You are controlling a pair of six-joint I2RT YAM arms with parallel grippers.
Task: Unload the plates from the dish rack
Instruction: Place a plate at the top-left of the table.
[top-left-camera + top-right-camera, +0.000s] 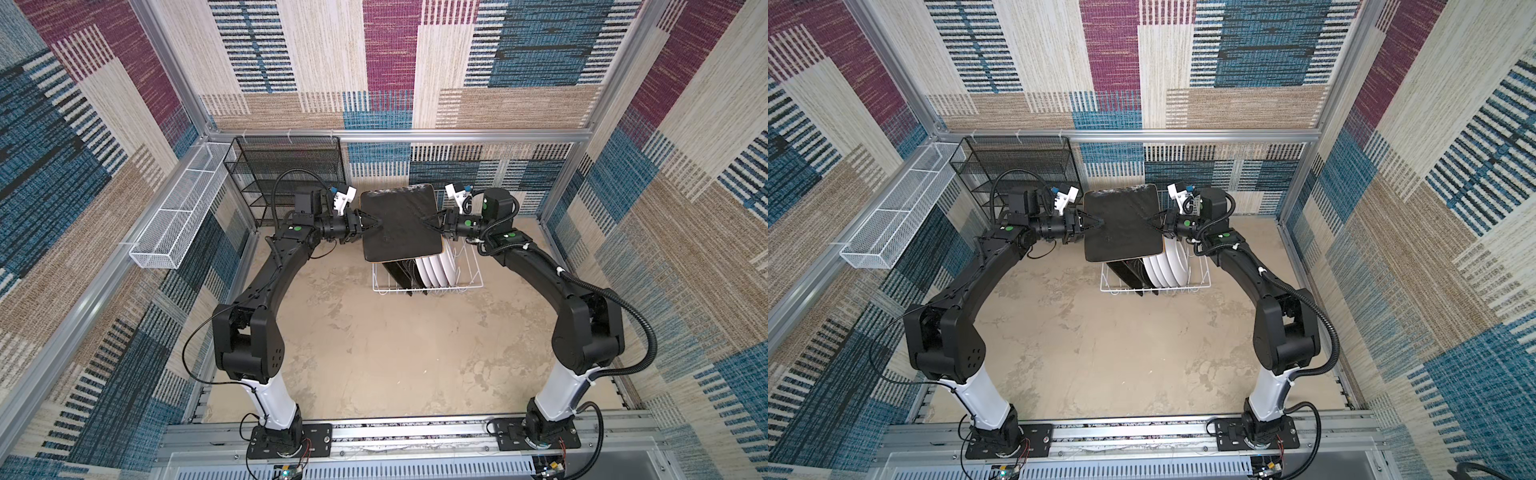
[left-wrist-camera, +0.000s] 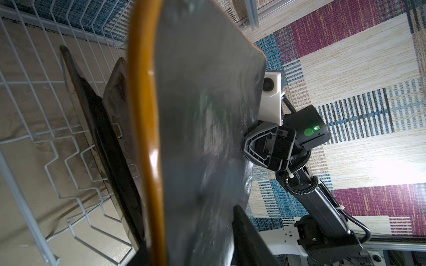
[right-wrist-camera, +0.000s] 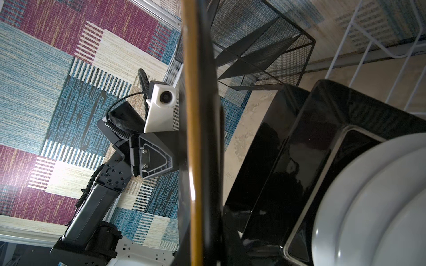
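**HANDOVER GRIP ON A LIFTED PLATE: HAZARDS AND ARM POSE**

**Grip state.** The right gripper (image 1: 426,219) is clamped on the right edge of the square plate (image 1: 399,226). The left gripper (image 1: 370,224) straddles the opposite edge, one finger on each face. The pictures do not show whether it presses firmly.

**Plate position.** The plate hangs in the air between the two grippers, above the dish rack (image 1: 465,286). It is tilted, with its black back towards the top views. Other square plates (image 1: 401,276) and the round plates (image 1: 436,268) stand in the rack beneath it.

**Hazards (judged).**
- If the right gripper releases before the left one is firm, the plate likely falls onto the racked plates.
- Each grip takes only a narrow edge strip of glossy surface, so the plate may pivot about the line joining the grippers, or slide out.
- Unequal motion of the two arms may pull an edge free.
- Clearance between the plate's near edge and the racked plates cannot be judged.

**Arm pose.** Both wrists lie roughly level and face each other. The forearms converge inward, the elbows bow outward, and the bases stand on the near rail.
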